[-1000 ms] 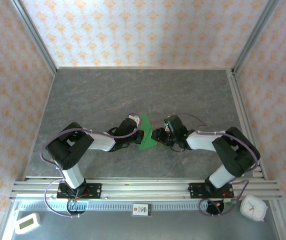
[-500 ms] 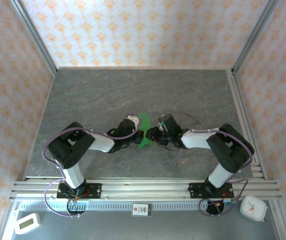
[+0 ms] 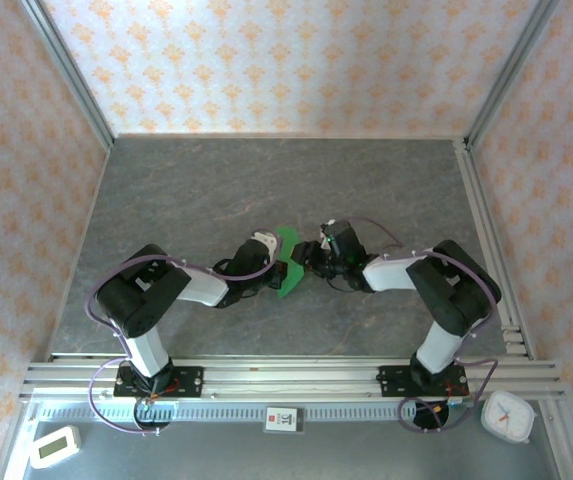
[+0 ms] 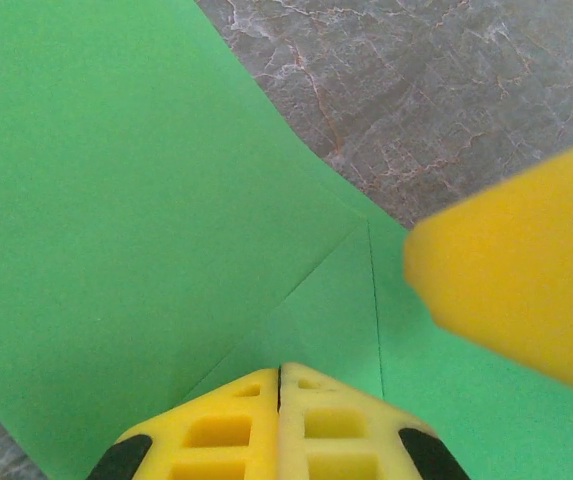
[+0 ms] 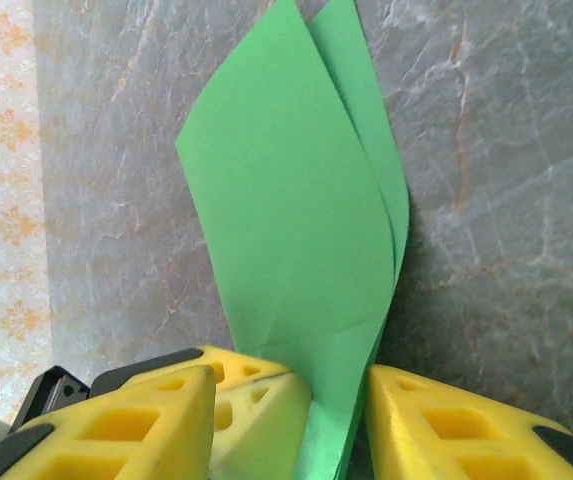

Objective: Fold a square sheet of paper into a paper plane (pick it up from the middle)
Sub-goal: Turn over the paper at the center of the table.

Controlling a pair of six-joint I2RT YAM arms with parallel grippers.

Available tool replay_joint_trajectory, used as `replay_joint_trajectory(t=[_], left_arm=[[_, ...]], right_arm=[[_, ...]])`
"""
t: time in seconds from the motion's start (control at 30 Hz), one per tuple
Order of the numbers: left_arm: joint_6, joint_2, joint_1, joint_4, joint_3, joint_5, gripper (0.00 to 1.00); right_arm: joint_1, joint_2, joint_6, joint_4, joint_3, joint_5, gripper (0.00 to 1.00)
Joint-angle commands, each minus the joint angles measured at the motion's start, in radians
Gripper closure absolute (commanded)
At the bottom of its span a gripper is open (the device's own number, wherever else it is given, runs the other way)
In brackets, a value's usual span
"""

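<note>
The square sheet of paper [image 5: 286, 230] is pinched at its lower middle by your left fingers [image 4: 221, 430], which are pressed tight together with only the thin green sheet between them. Two faint creases meet near one edge of the paper and spread back to either side of that pinch point. Your right fingers [image 5: 116, 430] stand partly apart and straddle the sheet's bottom edge. One pad is close against the paper, and they don't look clamped on it. Out from the fingers, the sheet rises on edge as two loose layers, bowed rather than flat, with their far edges fanned apart instead of lined up. From above it sits between the two wrists, near the middle of the desk [image 3: 216, 190] and toward your side, well clear of the walls. As for progress, you are early: the sheet appears to be gathered at the middle and bent roughly in half, but the centre fold is soft, not pressed sharp. No pointed nose or wing folds show, so nothing here reads as a dart yet. What's left, by my reckoning, is matching the edges, setting the centre crease, then all the nose and wing folds.
</note>
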Motion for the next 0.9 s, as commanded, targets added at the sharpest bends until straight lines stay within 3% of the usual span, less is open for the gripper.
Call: replay_joint_trajectory(t=[0.0, 0.23, 0.37, 0.43, 0.6, 0.87], left_arm=[[-0.015, 0.023, 0.011, -0.051, -0.027, 0.017, 1.00], [-0.014, 0.015, 0.012, -0.056, -0.030, 0.015, 1.00], [-0.012, 0.004, 0.012, -0.066, -0.024, 0.018, 1.00], [-0.010, -0.003, 0.013, -0.075, -0.014, 0.019, 1.00], [-0.010, -0.028, 0.012, -0.098, 0.007, 0.021, 1.00], [-0.137, -0.246, 0.055, -0.090, -0.019, -0.009, 1.00]], right_arm=[[-0.017, 0.040, 0.001, 0.054, 0.029, -0.027, 0.57], [-0.020, 0.071, 0.002, 0.065, 0.012, -0.055, 0.59], [-0.017, 0.083, 0.017, 0.102, 0.003, -0.085, 0.68], [-0.016, 0.088, 0.022, 0.108, 0.006, -0.092, 0.74], [-0.015, 0.076, 0.010, 0.077, 0.019, -0.087, 1.00], [-0.033, -0.141, -0.081, -0.168, 0.069, 0.041, 1.00]])
